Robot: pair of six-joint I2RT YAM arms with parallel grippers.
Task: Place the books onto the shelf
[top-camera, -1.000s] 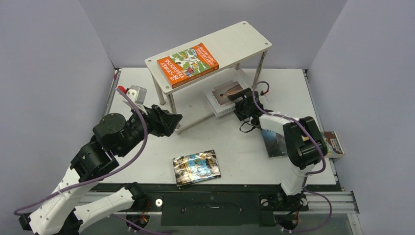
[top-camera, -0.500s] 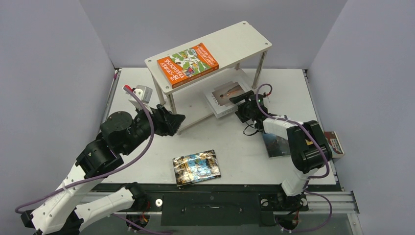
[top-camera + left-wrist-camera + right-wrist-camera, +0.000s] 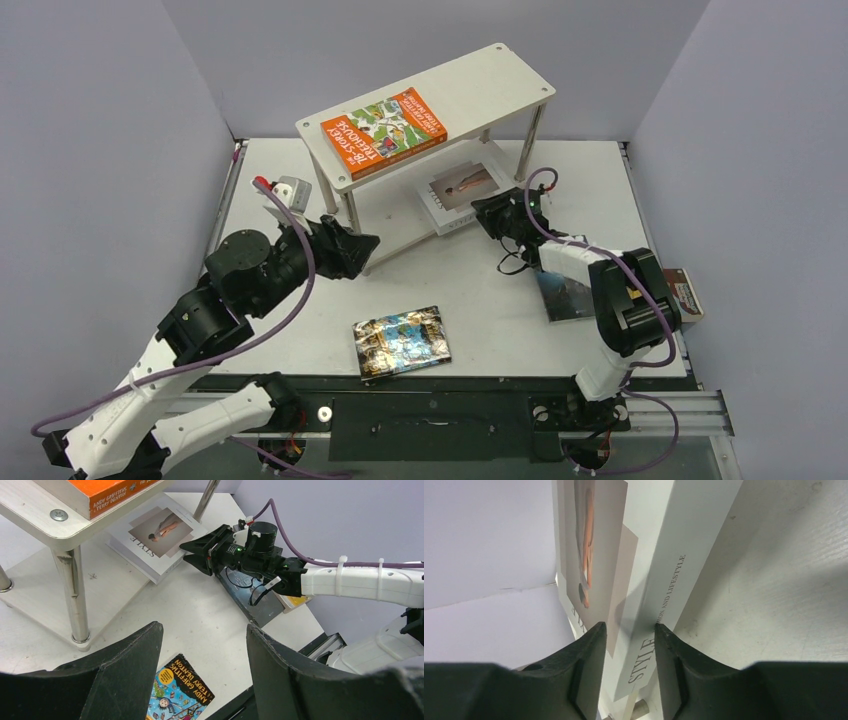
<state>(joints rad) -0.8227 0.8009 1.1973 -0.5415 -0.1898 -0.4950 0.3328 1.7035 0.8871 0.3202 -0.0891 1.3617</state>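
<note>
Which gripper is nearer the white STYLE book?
Right. Right gripper points at the edge of the white book, close up; left gripper sits open by a shelf leg, well apart.

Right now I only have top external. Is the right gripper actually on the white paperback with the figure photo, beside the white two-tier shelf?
Observer: In the right wrist view, the white paperback shows its spine, printed STYLE, between the fingertips of the right gripper. I can't tell if they touch it.
Operator: Left gripper carrying anything?
Observer: No. The left wrist view shows the left gripper open, with only the table and the glossy comic book far below in its gap.
Operator: Any text on the glossy comic book?
Observer: In the left wrist view, the glossy comic-cover book reads Andy Griffiths, Terry Denton in yellow letters.
</note>
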